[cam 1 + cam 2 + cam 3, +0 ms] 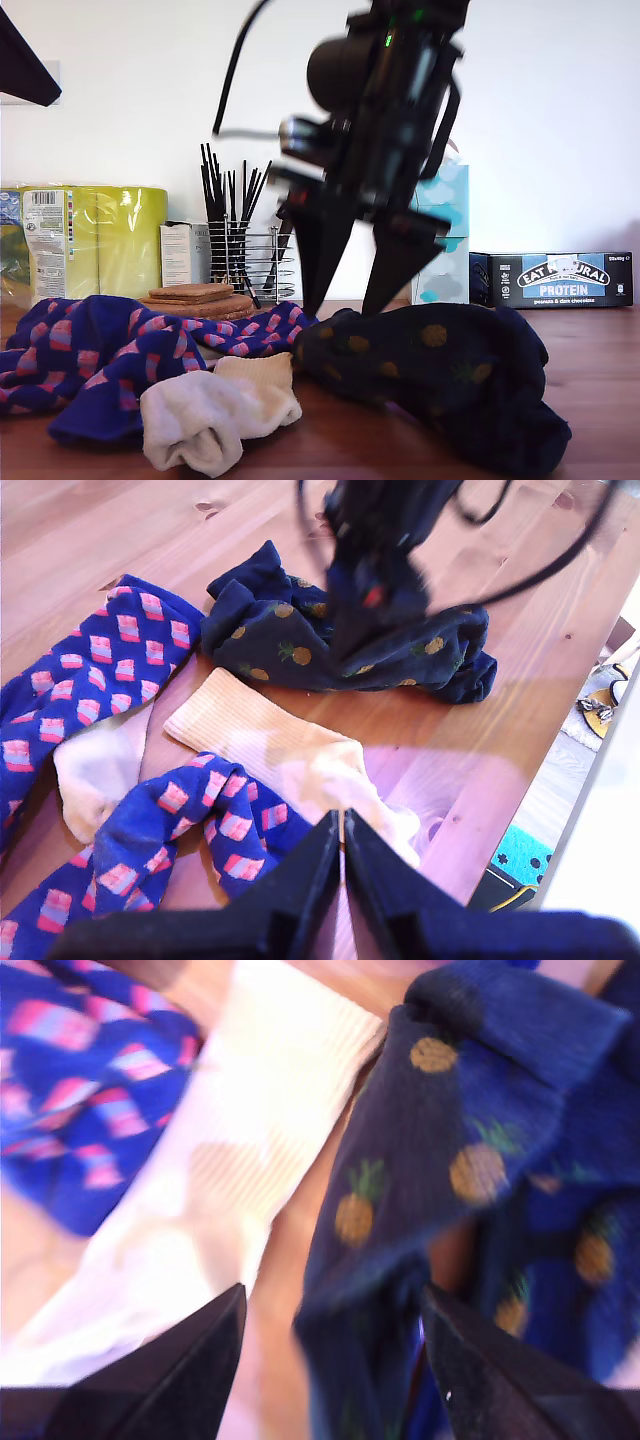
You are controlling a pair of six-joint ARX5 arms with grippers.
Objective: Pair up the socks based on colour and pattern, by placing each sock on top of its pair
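Navy sock heap taken as landmark. My second gripper hangs just above its near edge, jaws spread, holding nothing; probably set to straddle a fold. My first gripper sits well back from the heap, jaws pressed together, empty, likely parked clear. Cream ribbed sock lies just beside the heap; blue checked socks beyond that. Both wrist views show the orange marks are pineapples. Exterior view alone shows the boxes and wire rack behind the heap.
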